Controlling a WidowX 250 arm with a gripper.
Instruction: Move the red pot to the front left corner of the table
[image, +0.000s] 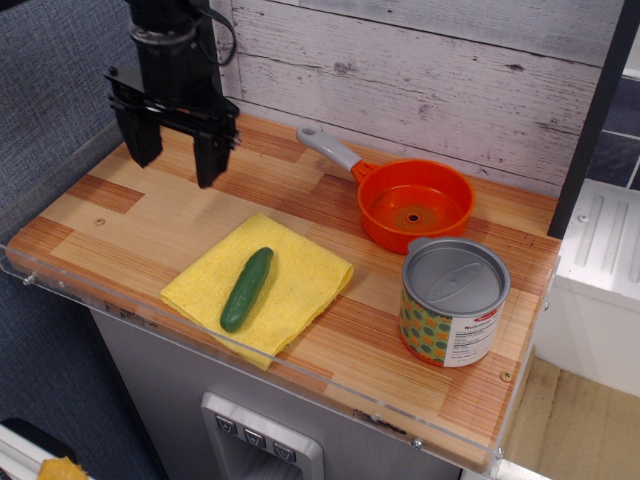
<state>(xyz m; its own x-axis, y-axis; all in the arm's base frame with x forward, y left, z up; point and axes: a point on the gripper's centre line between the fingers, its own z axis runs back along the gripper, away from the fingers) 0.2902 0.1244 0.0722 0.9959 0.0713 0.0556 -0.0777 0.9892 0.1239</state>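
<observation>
The red pot (415, 205) is a small round orange-red saucepan with a hole in its bottom. It sits at the back right of the wooden table (140, 215), its grey handle (328, 148) pointing back left. My gripper (175, 158) is open and empty, hovering above the table's back left part, well left of the pot and apart from it. Its two black fingers (208, 160) point down.
A yellow cloth (290, 285) lies at the front middle with a green cucumber (246, 289) on it. A patterned tin can with a grey lid (455, 300) stands at the front right, just in front of the pot. A clear acrylic rim (200, 345) runs along the front edge.
</observation>
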